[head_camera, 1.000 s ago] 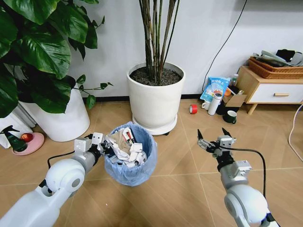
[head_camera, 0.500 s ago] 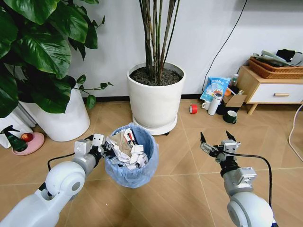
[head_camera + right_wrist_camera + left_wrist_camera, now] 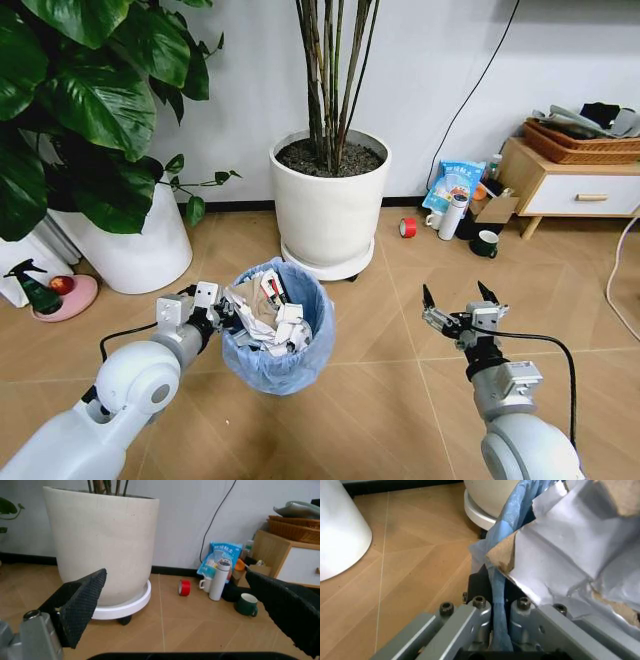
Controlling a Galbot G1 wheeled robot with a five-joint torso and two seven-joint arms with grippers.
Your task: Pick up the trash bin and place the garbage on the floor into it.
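The floor point(image 3: 380, 400) is laid in warm tan wood-look tiles with thin pale seams, running back to a plain white wall with a dark skirting. Against that wall stands a big smooth white plant pot point(image 3: 329, 200) on a low wheeled tray, full of dark soil and thin straight stems, and to its left a second white pot point(image 3: 135, 250) under broad glossy green leaves. Off to the right a small light-wood cabinet point(image 3: 570, 190) carries a woven basket, with a blue-white packet point(image 3: 455, 185), a white bottle, a dark mug point(image 3: 487, 245) and a roll of red tape point(image 3: 408, 228) clustered on the floor beside it. In front of the big pot is the trash bin point(image 3: 277, 335), small and round, lined with a crinkly light-blue plastic bag and heaped with crumpled white and brown paper garbage point(image 3: 262, 312). The left end effector point(image 3: 218, 312) sits at the bin's left rim, pinched closed on the blue liner at its edge. The right end effector point(image 3: 461, 308) hovers over bare floor well to the right of the bin, its black ribbed fingers spread wide with nothing between them.
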